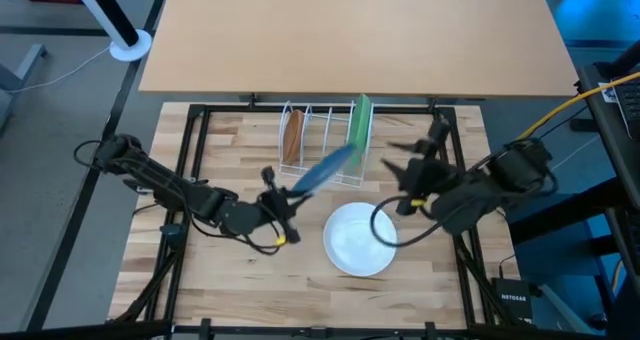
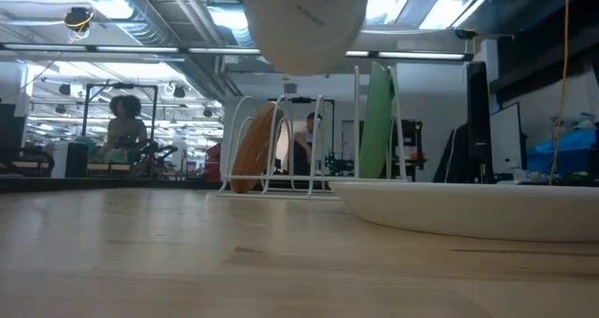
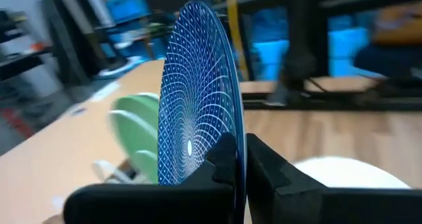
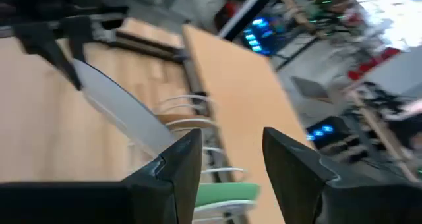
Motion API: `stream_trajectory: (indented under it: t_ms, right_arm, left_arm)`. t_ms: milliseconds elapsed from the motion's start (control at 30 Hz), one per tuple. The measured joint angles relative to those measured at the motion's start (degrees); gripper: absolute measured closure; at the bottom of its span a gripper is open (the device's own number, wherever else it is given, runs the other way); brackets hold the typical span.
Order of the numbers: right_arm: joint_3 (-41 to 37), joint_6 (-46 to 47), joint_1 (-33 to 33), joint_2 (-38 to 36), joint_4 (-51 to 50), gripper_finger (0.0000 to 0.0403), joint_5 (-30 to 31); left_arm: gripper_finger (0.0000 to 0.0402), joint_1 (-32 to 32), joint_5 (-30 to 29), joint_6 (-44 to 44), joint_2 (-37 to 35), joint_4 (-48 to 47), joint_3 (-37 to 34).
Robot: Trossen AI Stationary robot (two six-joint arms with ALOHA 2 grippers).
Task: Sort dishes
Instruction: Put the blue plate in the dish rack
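Note:
My left gripper is shut on the blue speckle-patterned dish and holds it in the air just in front of the white wire rack. The dish's pale underside shows at the top of the low view. The brown plate and the green plate stand on edge in the rack. The white plate lies flat on the table. My right gripper is open and empty, to the right of the rack, above the table. My left gripper pinches the blue dish's rim between its two fingers, one finger on the patterned face and one on the back. The fingers come roughly level from the table's left. The dish is lifted clear and stands on edge, reaching away from the gripper toward the rack.
The rack has free slots between the brown plate and the green plate. A black frame runs around the wooden work area. A person shows in the room beyond the table.

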Motion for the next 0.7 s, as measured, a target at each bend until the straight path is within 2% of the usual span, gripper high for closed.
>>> stream_trajectory:
  t_ms: [100,300,467,700]
  right_arm:
    - [0.0,-0.95,-0.43,-1.49,-0.18,0.0237,4.03]
    - [-0.02,-1.6,-0.83,-3.93,-0.75,0.0237,5.44]
    - [-0.02,-1.6,-0.81,-4.43,-0.73,0.0237,5.36]
    - [-0.02,-1.62,-0.81,-4.44,-0.69,0.0237,3.22]
  left_arm:
    - [0.04,2.25,-2.11,-1.74,-1.02,0.35,0.05]
    - [0.04,8.92,-1.78,-6.32,-1.27,-0.21,0.09]
    - [0.04,14.5,0.5,-10.27,-1.27,-0.44,0.09]
    - [0.04,21.09,6.63,-16.77,-0.78,-0.52,0.09]
